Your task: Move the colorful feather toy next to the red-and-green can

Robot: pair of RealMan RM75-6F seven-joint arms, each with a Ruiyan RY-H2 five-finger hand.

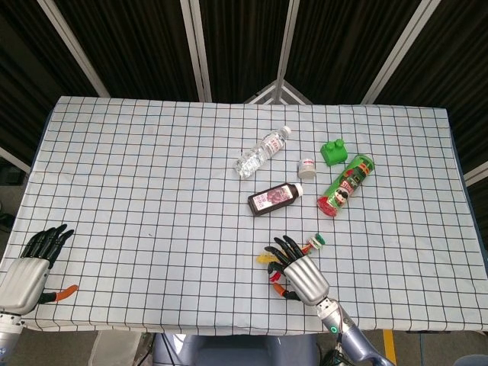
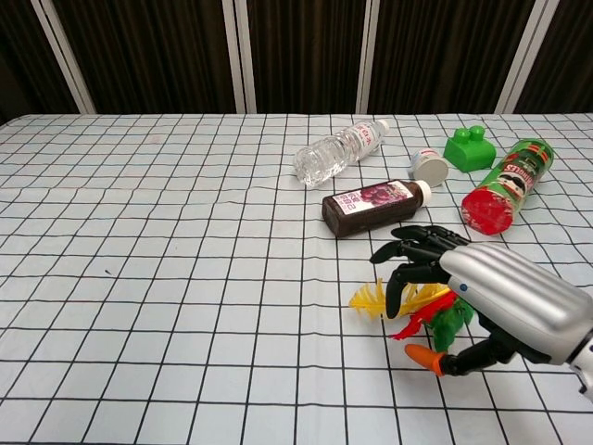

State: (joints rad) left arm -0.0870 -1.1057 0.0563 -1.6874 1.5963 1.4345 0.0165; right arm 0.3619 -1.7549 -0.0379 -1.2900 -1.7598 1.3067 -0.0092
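Observation:
The colorful feather toy (image 2: 371, 299) lies on the checked cloth near the front edge, its yellow feathers (image 1: 264, 258) pointing left and its white-and-green end (image 1: 316, 243) pointing right. My right hand (image 1: 299, 269) hovers over the toy's middle, fingers spread and arched down onto the feathers and thumb apart below; no grip shows. In the chest view the right hand (image 2: 482, 298) covers only part of the red and green feathers. The red-and-green can (image 1: 345, 185) lies on its side further back right, red lid (image 2: 485, 210) facing me. My left hand (image 1: 30, 263) is held open at the front left corner.
Behind the toy, left of the can, lies a dark brown bottle (image 1: 274, 198). Behind it are a clear water bottle (image 1: 263, 151), a small white jar (image 1: 306, 167) and a green block (image 1: 334, 151). The front edge of the table (image 1: 229, 328) runs just in front of my right hand.

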